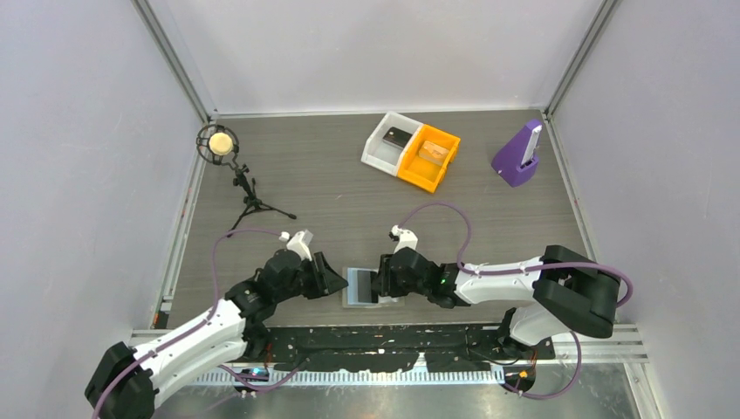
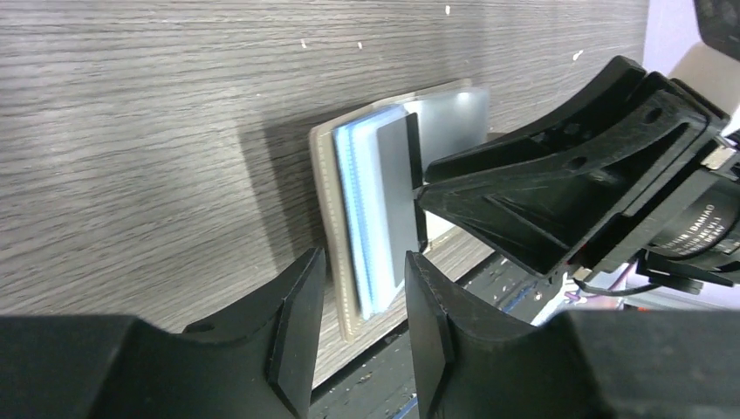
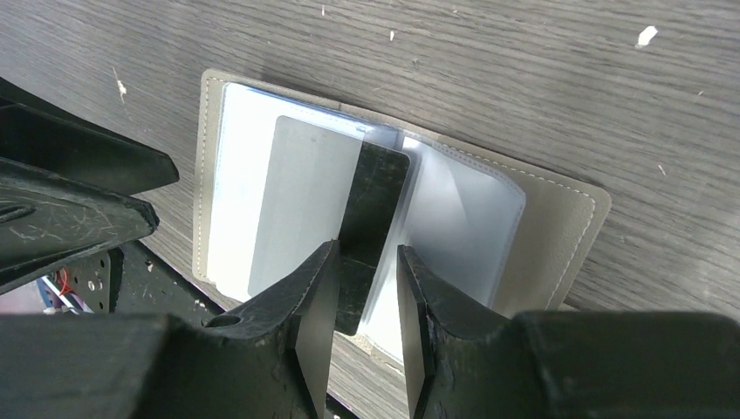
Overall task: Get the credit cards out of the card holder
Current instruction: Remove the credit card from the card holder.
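So the card holder (image 1: 359, 288) lies open flat near the front edge of the table (image 1: 349, 183), right between my two arms. The right gripper (image 3: 368, 249) is still part open around the edge of a dark card (image 3: 377, 188). Its long axis runs front to back, with its left side in the middle pocket, so I reckon the pull goes back along that wrist. The left gripper (image 2: 365, 257) is spread apart, straddling the holder's left end and gripping nothing; can't tell if it touches. The paler grey part is the same card (image 3: 301, 205), seen through the frosted pocket. How deep it sits shows through, but from the top view the arms cover most of the holder.
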You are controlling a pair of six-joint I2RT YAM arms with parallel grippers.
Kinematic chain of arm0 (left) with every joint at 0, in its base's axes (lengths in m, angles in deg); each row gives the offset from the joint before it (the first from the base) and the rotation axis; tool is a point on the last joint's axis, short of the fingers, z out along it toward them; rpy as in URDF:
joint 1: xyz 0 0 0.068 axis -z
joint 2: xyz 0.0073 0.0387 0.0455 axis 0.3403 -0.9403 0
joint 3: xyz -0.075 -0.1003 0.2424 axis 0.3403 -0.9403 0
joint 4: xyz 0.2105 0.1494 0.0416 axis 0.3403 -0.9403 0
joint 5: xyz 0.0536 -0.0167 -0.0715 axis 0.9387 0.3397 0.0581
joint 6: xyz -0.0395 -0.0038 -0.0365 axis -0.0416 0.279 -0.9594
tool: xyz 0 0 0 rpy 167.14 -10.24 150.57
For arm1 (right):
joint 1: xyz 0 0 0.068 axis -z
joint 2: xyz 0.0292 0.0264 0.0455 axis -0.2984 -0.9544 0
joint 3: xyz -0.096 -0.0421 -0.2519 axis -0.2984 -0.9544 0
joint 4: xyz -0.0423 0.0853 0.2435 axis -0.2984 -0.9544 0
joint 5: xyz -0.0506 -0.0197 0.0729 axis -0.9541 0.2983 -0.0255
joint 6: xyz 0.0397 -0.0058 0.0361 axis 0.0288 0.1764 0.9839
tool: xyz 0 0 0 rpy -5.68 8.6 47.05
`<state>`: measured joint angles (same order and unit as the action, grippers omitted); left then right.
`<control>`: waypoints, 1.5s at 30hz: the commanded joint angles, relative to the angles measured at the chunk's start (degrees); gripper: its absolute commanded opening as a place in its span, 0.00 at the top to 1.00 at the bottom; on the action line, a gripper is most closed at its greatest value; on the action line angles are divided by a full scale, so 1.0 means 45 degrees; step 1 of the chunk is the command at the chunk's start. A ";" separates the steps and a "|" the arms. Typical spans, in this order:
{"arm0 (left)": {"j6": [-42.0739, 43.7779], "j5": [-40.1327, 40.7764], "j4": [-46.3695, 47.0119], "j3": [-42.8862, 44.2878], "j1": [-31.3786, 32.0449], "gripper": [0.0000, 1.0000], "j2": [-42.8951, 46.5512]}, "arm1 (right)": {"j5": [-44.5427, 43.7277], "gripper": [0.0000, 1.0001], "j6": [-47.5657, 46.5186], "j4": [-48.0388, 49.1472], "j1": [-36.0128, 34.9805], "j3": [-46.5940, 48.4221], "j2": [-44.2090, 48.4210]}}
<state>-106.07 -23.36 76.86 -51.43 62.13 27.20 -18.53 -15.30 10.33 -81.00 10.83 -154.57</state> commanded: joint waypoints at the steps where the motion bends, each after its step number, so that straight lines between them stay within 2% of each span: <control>1: 0.0077 -0.0499 0.0371 0.0552 0.0030 0.62 -0.0010 | 0.0052 0.62 0.0167 0.0922 0.0020 -0.0188 0.0381; 4: 0.0132 -0.1084 0.0964 0.0753 0.0033 0.72 -0.0543 | 0.0005 0.62 0.0174 0.0964 0.0046 -0.0232 0.0468; 10: 0.0302 -0.1715 0.2502 0.0701 0.0048 0.77 -0.1611 | 0.0067 0.62 0.0170 0.1018 0.0095 -0.0319 0.0514; 16: 0.0507 -0.1783 0.3300 0.0501 0.0047 0.86 -0.3372 | 0.0471 0.62 0.0362 0.1630 0.0305 -0.0677 0.0458; 23: 0.0431 -0.1479 0.4021 -0.0199 0.0050 0.87 -0.4185 | 0.0852 0.62 0.0547 0.2262 0.0582 -0.1116 0.0463; 32: 0.0567 -0.1306 0.4038 -0.0224 0.0047 0.87 -0.4591 | 0.1650 0.62 0.0978 0.3990 0.1090 -0.1770 0.0079; 41: 0.0568 -0.1392 0.4350 -0.0224 0.0047 0.87 -0.5136 | 0.2287 0.63 0.1179 0.4482 0.1253 -0.1854 -0.0260; 43: 0.0567 -0.1388 0.4356 -0.0241 0.0050 0.87 -0.5158 | 0.2269 0.66 0.1222 0.4534 0.1319 -0.1918 -0.0268; 45: 0.0586 -0.1341 0.4328 -0.0243 0.0047 0.87 -0.5143 | 0.2295 0.74 0.1220 0.4572 0.1440 -0.2006 -0.0203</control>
<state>-104.69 -30.25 96.29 -51.96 62.16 4.71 -8.85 -10.56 27.66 -75.32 2.63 -155.36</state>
